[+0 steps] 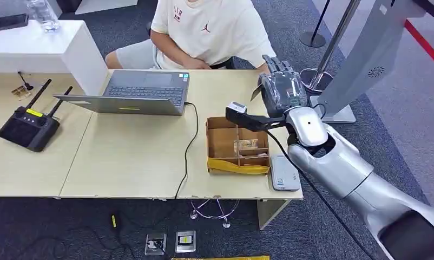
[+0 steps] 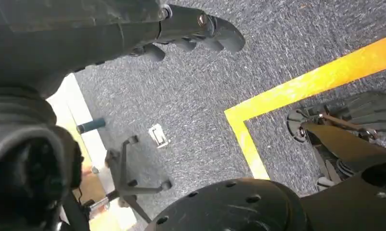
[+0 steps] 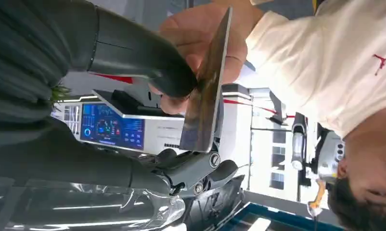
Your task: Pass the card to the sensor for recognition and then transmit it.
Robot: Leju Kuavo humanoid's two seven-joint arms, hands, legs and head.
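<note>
Setting: office or reception-style demo hall, indoor. Evidence, placed from the pale wood desk (image 1: 133, 157): open laptop (image 1: 139, 92) and black two-antenna router (image 1: 30, 125) on it, a seated person (image 1: 204, 32) behind it, a white counter (image 1: 39, 49) at its far left corner, grey carpet (image 1: 68, 233) with floor sockets (image 1: 171, 242) below its front edge. Right of the desk: a stanchion post (image 1: 326, 32) and a grey kiosk stand (image 1: 366, 54)

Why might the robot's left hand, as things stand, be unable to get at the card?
Probably it cannot. The left hand hangs low over the carpet, holding nothing. The card is up beyond the desk's far right corner, held by the right hand with a person's hand on it too.
</note>
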